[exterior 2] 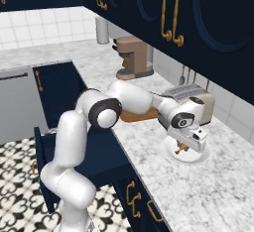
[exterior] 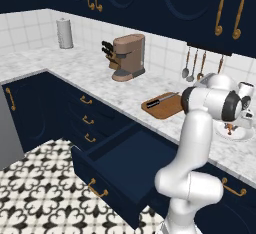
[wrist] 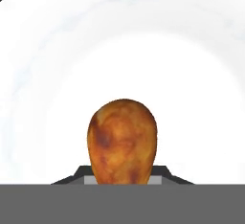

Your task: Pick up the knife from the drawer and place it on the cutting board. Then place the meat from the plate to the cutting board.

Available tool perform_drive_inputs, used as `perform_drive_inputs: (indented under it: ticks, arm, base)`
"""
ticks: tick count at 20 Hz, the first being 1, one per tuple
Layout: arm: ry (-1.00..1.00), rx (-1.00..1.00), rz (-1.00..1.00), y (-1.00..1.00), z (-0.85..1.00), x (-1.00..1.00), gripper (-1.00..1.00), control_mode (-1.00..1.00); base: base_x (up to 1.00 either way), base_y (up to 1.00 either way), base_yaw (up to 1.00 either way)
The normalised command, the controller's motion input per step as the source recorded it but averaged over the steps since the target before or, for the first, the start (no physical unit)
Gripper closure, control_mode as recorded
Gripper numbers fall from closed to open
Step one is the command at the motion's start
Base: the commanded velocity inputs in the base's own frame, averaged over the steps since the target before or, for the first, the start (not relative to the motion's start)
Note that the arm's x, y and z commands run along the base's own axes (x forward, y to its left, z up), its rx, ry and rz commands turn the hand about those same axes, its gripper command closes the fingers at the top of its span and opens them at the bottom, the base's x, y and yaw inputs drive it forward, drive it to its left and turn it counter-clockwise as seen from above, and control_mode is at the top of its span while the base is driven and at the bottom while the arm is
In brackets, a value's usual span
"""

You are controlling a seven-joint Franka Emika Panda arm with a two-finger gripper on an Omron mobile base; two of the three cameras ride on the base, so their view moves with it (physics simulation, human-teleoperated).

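Between the gripper (wrist: 122, 180) fingertips sits the meat (wrist: 122, 139), its rounded orange-brown end facing the hand camera, and the jaws appear clamped on it just above the plate (wrist: 201, 74), whose white surface spreads all around beneath. Off to the hand's side, near the toaster (exterior 2: 191, 96), the cutting board (exterior: 167, 109) already carries the knife (exterior: 161, 99), so the drumstick seems gripped ready for carrying there. Behind the arm, the drawer (exterior: 125, 165) stands open.
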Motion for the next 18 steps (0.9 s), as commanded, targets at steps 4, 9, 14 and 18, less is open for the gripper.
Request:
perform_drive_inputs:
  ticks: [4,9,14,18]
  arm:
    - [0.01,-0.02,0.00,0.51,0.77,-0.42,1.00,-1.00]
    - [0.01,-0.05,0.00,0.82,0.26,-0.38,1.00,-1.00]
    - [0.00,-0.01,0.00,1.00,0.02,-0.27,1.00,-1.00]
    - [0.00,-0.03,0.00,1.00,0.22,-0.05,1.00,-1.00]
  base:
    - [0.00,0.00,0.00]
    - [0.00,0.00,0.00]
    - [0.00,0.00,0.00]
    - [0.00,0.00,0.00]
